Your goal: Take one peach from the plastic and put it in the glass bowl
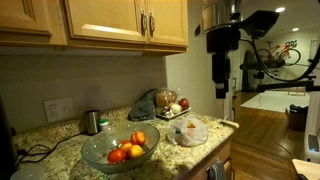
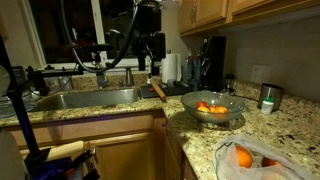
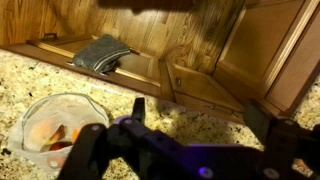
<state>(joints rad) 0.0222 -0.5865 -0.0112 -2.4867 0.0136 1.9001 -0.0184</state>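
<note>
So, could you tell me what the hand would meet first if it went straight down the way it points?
Probably the bare stone counter just beside the plastic bag, not the bag itself. The open hand hangs high, so depth is uncertain.

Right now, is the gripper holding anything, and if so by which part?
Nothing is held. The gripper hangs open and empty, high above the counter, apart from the plastic and the glass bowl.
</note>
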